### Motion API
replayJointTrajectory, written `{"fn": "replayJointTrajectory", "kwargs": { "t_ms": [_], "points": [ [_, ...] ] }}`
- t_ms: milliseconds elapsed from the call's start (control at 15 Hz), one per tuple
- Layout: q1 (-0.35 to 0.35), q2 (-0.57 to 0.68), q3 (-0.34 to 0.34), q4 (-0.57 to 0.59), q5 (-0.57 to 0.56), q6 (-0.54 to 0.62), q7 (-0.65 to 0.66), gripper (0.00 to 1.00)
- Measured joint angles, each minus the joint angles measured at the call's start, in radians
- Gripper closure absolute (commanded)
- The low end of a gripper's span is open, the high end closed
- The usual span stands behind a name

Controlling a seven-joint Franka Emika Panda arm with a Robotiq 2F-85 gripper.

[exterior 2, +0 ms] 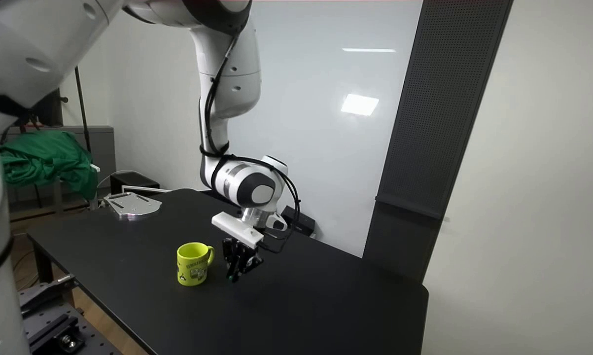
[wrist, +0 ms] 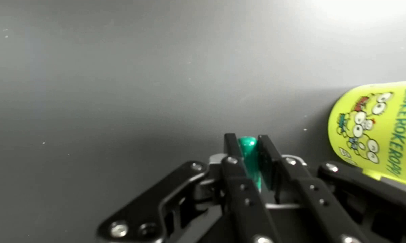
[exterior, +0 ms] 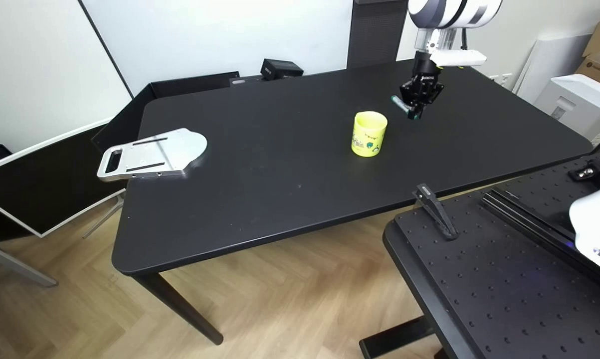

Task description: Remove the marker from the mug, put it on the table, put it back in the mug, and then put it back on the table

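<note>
Marker [wrist: 249, 152] held aslant near one green end by our narrowly closed jaws; we think that off-centre grip could let it twist against the worktop [exterior: 250, 164] below, or roll once freed. Beside the jaws, the mug [wrist: 375, 131] risks a knock if we swing sideways.

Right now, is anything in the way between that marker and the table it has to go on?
Nothing visible is. The tool holds the marker over the table; the mug stands off to one side, touching neither tool nor marker, so it likely won't block.
</note>
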Motion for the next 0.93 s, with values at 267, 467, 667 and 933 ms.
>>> {"fn": "replayJointTrajectory", "kwargs": {
  "t_ms": [267,467,667,933],
  "points": [
    [-0.053,-0.014,0.053,0.062,0.181,-0.143,0.000,0.95],
    [-0.073,-0.014,0.068,0.102,0.303,-0.241,-0.001,0.95],
    [-0.090,-0.014,0.076,0.143,0.405,-0.393,-0.014,0.95],
    [-0.092,-0.013,0.070,0.182,0.504,-0.529,-0.016,0.95]
  ]
}}
